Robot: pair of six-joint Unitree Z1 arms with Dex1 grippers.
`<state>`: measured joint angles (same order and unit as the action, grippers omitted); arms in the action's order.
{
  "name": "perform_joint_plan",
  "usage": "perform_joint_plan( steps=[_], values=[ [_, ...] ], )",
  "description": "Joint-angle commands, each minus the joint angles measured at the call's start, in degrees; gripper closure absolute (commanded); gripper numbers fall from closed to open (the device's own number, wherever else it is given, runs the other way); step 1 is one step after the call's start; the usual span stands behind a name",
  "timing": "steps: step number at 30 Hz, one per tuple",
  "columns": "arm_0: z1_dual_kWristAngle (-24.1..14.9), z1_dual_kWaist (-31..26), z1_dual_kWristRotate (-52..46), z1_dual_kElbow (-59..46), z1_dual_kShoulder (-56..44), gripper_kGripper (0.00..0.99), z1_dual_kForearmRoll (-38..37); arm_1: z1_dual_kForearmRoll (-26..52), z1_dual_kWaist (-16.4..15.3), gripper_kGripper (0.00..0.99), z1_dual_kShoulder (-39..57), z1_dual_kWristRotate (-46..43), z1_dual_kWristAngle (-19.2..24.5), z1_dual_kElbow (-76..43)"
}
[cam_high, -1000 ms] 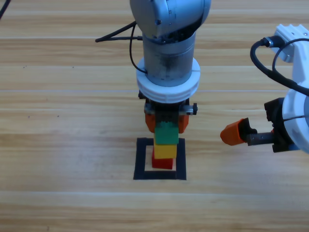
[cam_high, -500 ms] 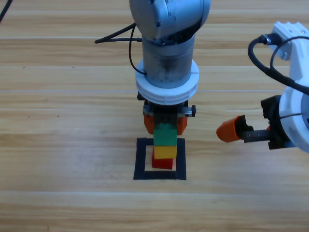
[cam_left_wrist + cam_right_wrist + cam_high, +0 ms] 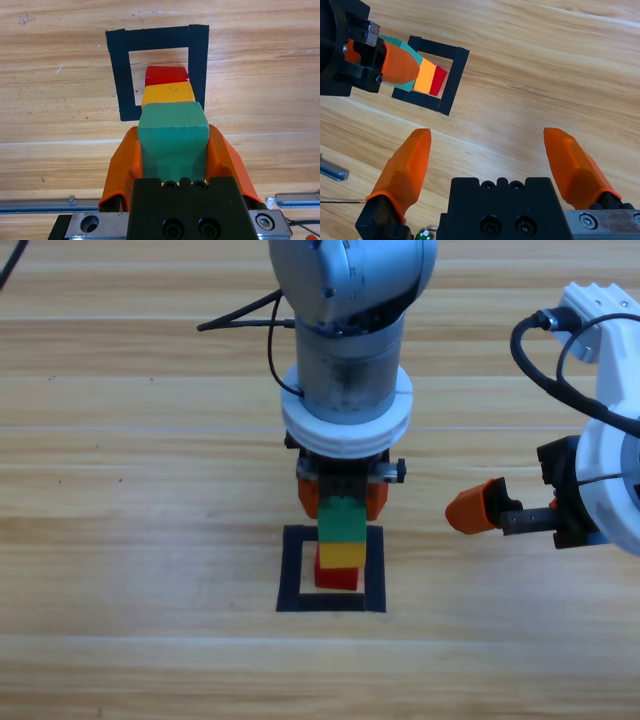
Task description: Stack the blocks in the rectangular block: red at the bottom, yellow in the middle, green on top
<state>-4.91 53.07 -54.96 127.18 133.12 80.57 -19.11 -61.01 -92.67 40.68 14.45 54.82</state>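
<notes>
Inside the tape square point(image 3: 331, 582) the stack stands: red cube point(image 3: 336, 578) at the bottom, yellow cube point(image 3: 341, 554) on it, green cube point(image 3: 342, 519) on top. From above my left arm hides most of my left gripper point(image 3: 342, 496); my left wrist view shows what that hides, both orange jaws pressed against the green cube's point(image 3: 173, 135) sides, clamped on it, with the yellow point(image 3: 168, 93) and red point(image 3: 166, 75) cubes below. My right gripper point(image 3: 495, 165) waits well off to the right with jaws spread wide, and has edged a little leftward since a second ago. The stack hasn't budged.
</notes>
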Motion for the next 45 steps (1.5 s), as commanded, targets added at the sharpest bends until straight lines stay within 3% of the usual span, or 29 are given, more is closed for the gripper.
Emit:
perform_joint_plan(
  steps=[1,10,11,13,14,15,31,34,37,40,45],
  values=[
    [-0.62,1.16,0.38,-1.41,3.82,0.965,0.29,1.0,1.6,0.0,-3.4,-1.22,-0.65,-1.74],
    [-0.71,1.07,0.47,-1.41,4.08,0.933,0.2,1.0,1.69,0.0,-3.31,-2.63,-0.91,-1.74],
    [-0.62,1.07,0.38,-0.97,3.99,0.801,0.2,1.09,1.69,0.0,-3.22,-2.63,-0.91,-1.74],
    [-0.45,1.07,0.29,-0.7,3.64,0.307,0.2,1.09,1.69,0.0,-3.22,-2.63,-0.91,-1.74],
    [-0.45,1.07,0.12,-0.53,3.47,0.113,0.2,1.09,1.69,0.0,-3.13,-2.71,-0.91,-1.74],
    [-0.45,1.07,0.03,-0.26,3.29,0.011,0.2,1.09,1.69,0.0,-3.13,-2.71,-0.91,-1.74],
    [-1.85,1.25,-0.76,2.11,0.57,0.0,0.2,1.62,1.69,0.0,-1.2,-3.24,1.02,-2.26],
    [-6.86,3.18,-2.34,3.6,-7.96,0.0,0.2,1.62,1.69,0.0,-1.02,-3.24,1.11,-2.44],
    [-15.74,6.17,-3.75,1.41,-21.85,0.0,0.2,1.79,1.69,0.0,-0.41,-3.24,1.11,-2.53],
    [-21.89,6.87,-4.1,-9.14,-32.92,0.0,-0.68,2.06,1.69,0.0,-0.32,-3.24,1.64,-2.97],
    [-27.34,8.89,-3.92,-25.84,-42.77,0.0,-7.36,2.14,1.69,0.0,-0.41,-3.24,2.07,-3.05]
  ],
)
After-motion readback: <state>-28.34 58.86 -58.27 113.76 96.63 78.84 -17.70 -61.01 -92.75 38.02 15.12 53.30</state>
